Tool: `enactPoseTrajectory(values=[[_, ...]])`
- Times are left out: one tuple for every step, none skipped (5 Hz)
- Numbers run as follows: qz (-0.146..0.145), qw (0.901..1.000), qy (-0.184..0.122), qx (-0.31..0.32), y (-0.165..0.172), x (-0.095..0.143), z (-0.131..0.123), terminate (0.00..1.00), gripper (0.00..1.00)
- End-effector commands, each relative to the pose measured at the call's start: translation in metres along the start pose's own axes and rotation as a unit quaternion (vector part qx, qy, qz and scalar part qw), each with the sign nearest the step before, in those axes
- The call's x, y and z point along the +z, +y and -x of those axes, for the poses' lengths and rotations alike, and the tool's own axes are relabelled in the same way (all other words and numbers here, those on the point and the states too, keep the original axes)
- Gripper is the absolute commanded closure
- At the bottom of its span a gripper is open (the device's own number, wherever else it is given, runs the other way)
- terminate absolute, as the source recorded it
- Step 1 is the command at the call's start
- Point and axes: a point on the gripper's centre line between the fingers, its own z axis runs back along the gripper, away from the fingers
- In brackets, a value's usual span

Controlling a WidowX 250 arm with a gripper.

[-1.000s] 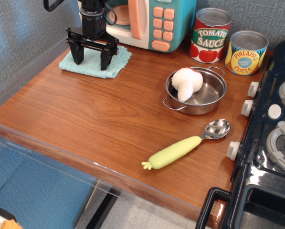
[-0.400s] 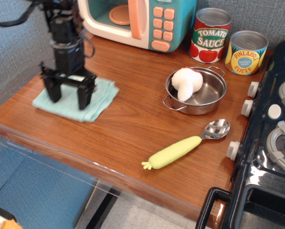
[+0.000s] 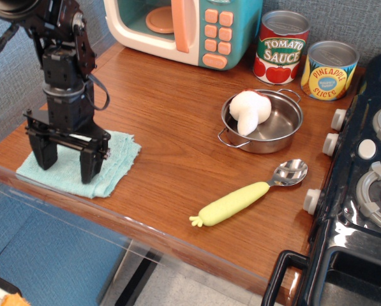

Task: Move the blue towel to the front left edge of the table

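The black pincer [image 3: 67, 162], fingers spread apart, stands directly over the pale aqua-blue terry towel [image 3: 117, 162] (the reddish-brown wooden bench's [image 3: 177, 159] front-left edge).

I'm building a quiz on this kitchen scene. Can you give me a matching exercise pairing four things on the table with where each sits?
Things:
1. blue towel
2. white plush lump
3. spoon
4. tomato sauce can

Places:
A. at the back, beside the pineapple can
B. front left table edge, under the gripper
C. inside the steel pot
D. in front of the pot, near the stove

Pairs: 1-B, 2-C, 3-D, 4-A
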Motion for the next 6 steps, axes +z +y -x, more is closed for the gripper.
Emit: enactPoseTrajectory(values=[[0.005, 0.9939, -0.110, 0.002, -0.002, 0.051, -0.012, 0.00, 0.00], [0.024, 0.9853, -0.169, -0.001, -0.008, 0.081, -0.006, 0.00, 0.00], [0.013, 0.9889, -0.148, -0.006, -0.013, 0.078, -0.007, 0.00, 0.00], [0.013, 0.9889, -0.148, -0.006, -0.013, 0.078, -0.007, 0.00, 0.00], [0.013, 0.9889, -0.148, -0.006, -0.013, 0.078, -0.007, 0.00, 0.00], [0.013, 0.9889, -0.148, -0.006, -0.013, 0.078, -0.007, 1.00, 0.00]])
